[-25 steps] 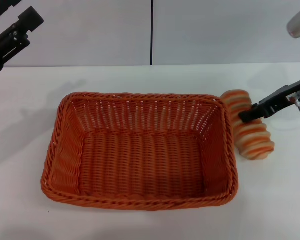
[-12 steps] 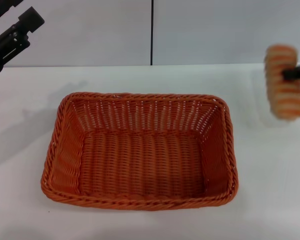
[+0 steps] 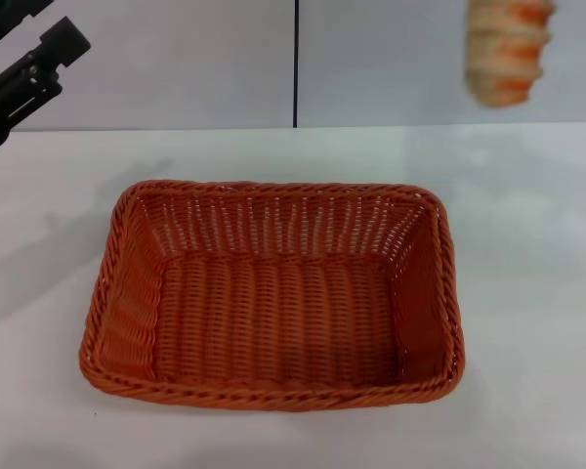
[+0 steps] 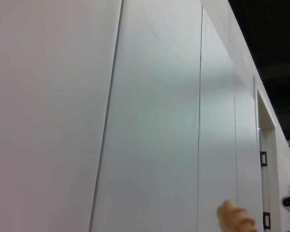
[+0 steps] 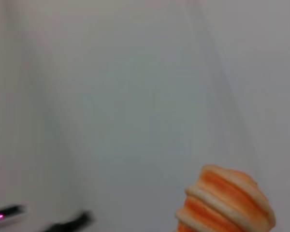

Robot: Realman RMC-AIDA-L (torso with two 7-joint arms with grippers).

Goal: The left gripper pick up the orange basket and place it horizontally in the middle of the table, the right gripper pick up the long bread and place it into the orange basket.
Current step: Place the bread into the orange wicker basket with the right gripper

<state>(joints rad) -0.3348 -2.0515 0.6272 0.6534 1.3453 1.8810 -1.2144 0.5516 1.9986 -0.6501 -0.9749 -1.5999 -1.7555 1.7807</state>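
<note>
Long bread (image 3: 508, 51) hangs high in the head view, well above the table (image 3: 527, 293) and off to the robot's right of the orange basket (image 3: 273, 293), in front of the back wall. Its striped ridges run across it, and its long axis appears roughly upright, though motion smear makes this uncertain. From the loaf being aloft it is judged to be carried by the right arm, with the fingers closed on it. The right wrist view shows the ridged end of the loaf against blank wall, and a dark blurred object with a pink light at the lower left.

The orange basket lies flat near the middle of the table, long side running left to right, its hollow open to above and holding nothing. The placing of the basket is therefore judged done; the bread is not yet in it.

The left gripper (image 3: 24, 73) is parked raised at the robot's far left, well apart from the basket; its fingers are spread.

The relation that governs the coming move: the basket lies down and to the robot's left of the loaf, so the right arm, the nearer one, would need to carry it leftward and lower it, probably turning its long axis level to match the basket's length.
</note>
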